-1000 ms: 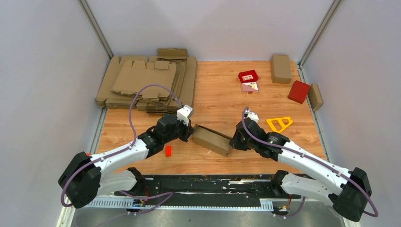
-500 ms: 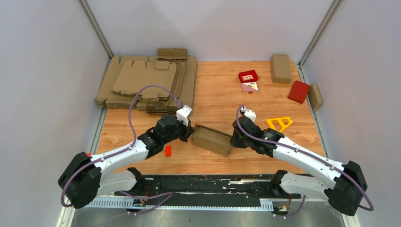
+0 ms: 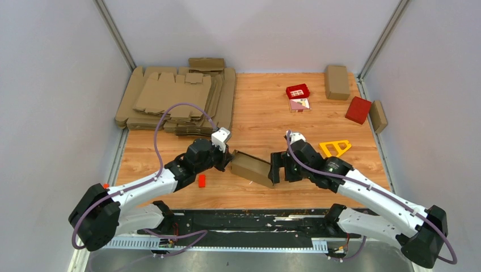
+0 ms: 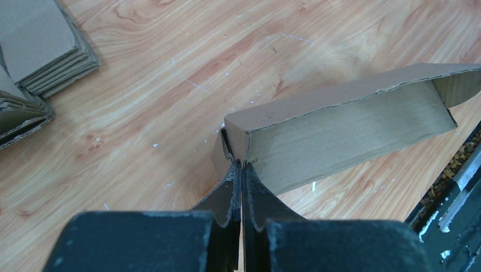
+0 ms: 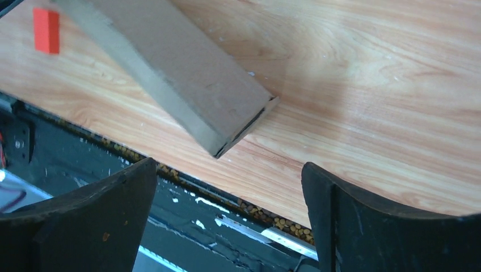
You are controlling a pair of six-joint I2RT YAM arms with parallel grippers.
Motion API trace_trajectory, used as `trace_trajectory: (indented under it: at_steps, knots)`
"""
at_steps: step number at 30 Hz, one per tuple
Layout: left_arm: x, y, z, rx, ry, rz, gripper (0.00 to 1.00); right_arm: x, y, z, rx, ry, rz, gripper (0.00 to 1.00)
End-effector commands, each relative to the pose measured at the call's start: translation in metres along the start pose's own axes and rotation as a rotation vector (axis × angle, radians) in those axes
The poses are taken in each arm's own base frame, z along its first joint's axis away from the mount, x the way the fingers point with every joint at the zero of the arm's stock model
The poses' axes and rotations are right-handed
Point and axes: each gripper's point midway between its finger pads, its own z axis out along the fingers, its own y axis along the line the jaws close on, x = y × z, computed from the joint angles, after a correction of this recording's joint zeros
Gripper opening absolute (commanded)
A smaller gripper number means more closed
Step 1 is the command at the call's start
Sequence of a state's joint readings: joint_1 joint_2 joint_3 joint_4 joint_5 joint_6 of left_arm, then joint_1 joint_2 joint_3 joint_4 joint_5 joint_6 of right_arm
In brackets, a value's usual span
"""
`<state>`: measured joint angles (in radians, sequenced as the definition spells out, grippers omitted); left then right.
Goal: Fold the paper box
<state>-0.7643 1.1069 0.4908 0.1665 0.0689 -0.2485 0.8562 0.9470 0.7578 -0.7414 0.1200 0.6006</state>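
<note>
Closing the end flaps is the step in hand, I judge: the plain brown cardboard paper box [image 3: 252, 168], an oblong carton, lies on the wooden bench [image 3: 261, 116] between the arms. The left gripper [image 4: 242, 170] has its jaws clenched on the carton's near corner edge; hold that firm as an anchor. The right gripper [image 5: 227, 170] is spread wide, released, just beside the far end, which looks partly shut. Approach squarely there, pressing gently to avoid crushing.
</note>
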Motion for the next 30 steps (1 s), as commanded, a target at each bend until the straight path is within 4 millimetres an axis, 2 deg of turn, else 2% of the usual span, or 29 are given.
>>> trace_trajectory:
  at_steps: [1,6,11,17,22,26,30]
  knots:
    - [0.015,-0.001,-0.003,0.001,0.045,-0.002,0.00,-0.012,0.026,-0.021,-0.165,-0.015,-0.216,1.00]
    - [0.014,-0.002,-0.004,0.004,0.042,0.000,0.00,-0.037,0.038,-0.017,-0.175,-0.064,-0.352,1.00]
    - [0.014,-0.002,-0.004,0.008,0.042,0.004,0.00,-0.045,0.041,0.008,-0.069,-0.069,-0.535,1.00]
    - [0.016,-0.004,-0.004,0.019,0.048,0.004,0.00,-0.028,0.047,0.030,0.011,-0.034,-0.698,1.00]
    - [0.014,-0.011,-0.006,0.053,0.038,-0.017,0.00,-0.022,0.035,0.039,0.120,-0.011,-0.738,1.00]
    - [0.012,-0.018,-0.010,0.078,0.049,-0.060,0.00,-0.018,0.029,0.046,0.157,0.003,-0.732,0.92]
    - [0.009,-0.024,-0.014,0.093,0.063,-0.090,0.00,-0.016,0.030,0.049,0.146,-0.002,-0.728,0.84]
